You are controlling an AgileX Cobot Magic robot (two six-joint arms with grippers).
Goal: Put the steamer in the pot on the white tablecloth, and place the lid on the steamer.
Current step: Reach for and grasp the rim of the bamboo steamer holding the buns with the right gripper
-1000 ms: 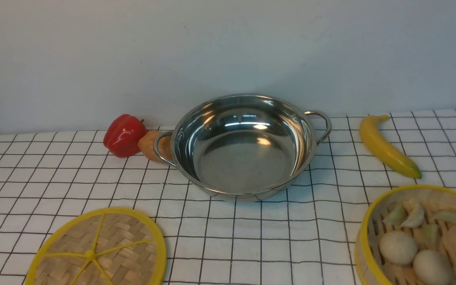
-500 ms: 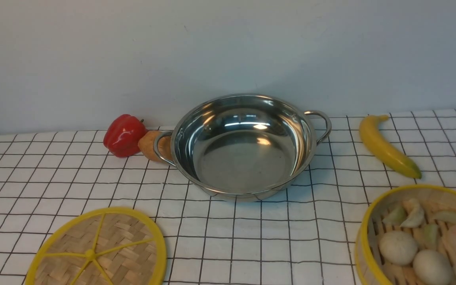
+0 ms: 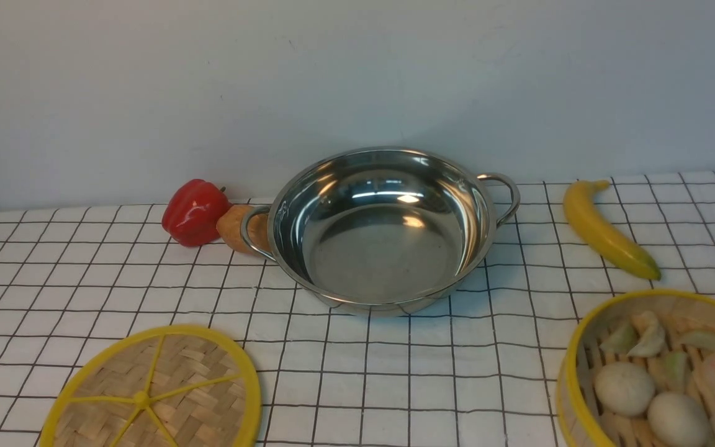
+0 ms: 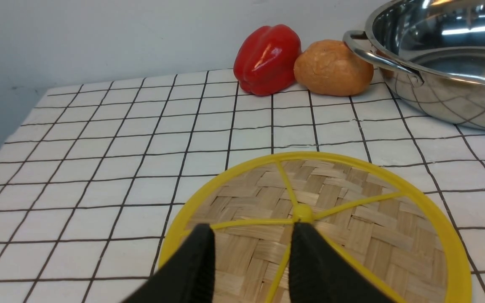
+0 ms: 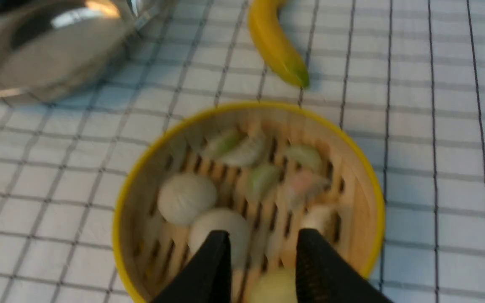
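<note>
Nothing on the table has moved since a second ago; steamer (image 3: 649,293) near right, lid (image 3: 152,391) near left, pot (image 3: 382,248) empty; left gripper (image 4: 253,235) and right gripper (image 5: 263,240) hover parted, grasping nothing; task unstarted

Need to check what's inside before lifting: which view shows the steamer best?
The right wrist view: nearly the whole steamer and its inside, though blurred. The front view is sharper but crops it at the corner. The left wrist view misses it.

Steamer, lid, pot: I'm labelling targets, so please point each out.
steamer (image 3: 661,293), front view, far yellow rim.
lid (image 3: 141,399), front view, centre hub.
pot (image 3: 382,251), front view, bare inner floor.
</note>
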